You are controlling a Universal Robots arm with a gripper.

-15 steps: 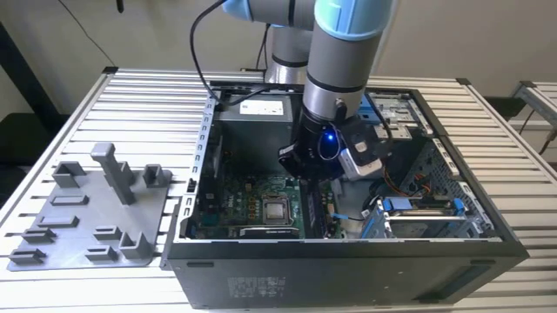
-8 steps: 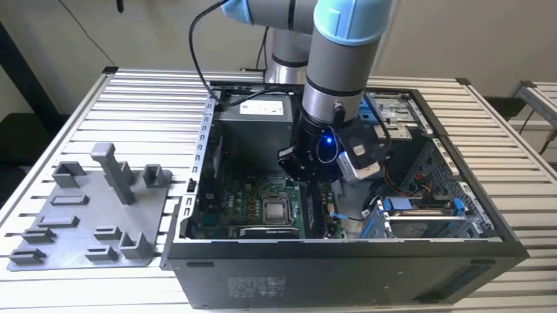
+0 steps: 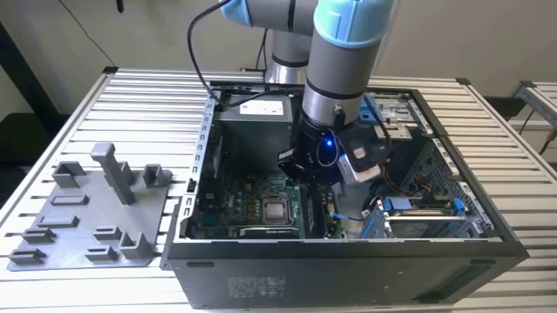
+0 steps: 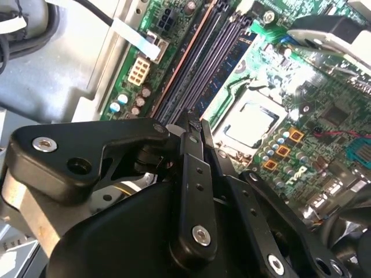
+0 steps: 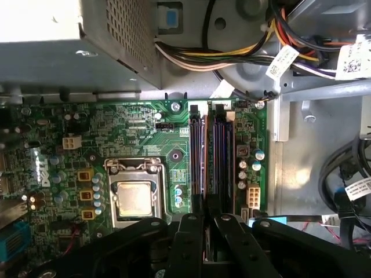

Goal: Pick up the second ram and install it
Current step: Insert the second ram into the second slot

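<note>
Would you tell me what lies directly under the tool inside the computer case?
Under the tool run the motherboard's parallel memory slots, with the processor socket beside them. The slots' near ends are covered by the tool's fingers, so whether a ram sits there is hidden.

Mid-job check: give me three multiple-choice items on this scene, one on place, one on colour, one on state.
1. The gripper is: A over the plate; B inside the case, above the memory slots; C beside the case.
2. The motherboard is: A red; B green; C white.
3. The case is: A open; B lidded; C taped shut.
Answers: B, both wrist views show the slots just beyond the gripper; B, the board is green; A, the exterior view looks straight into it.
</note>
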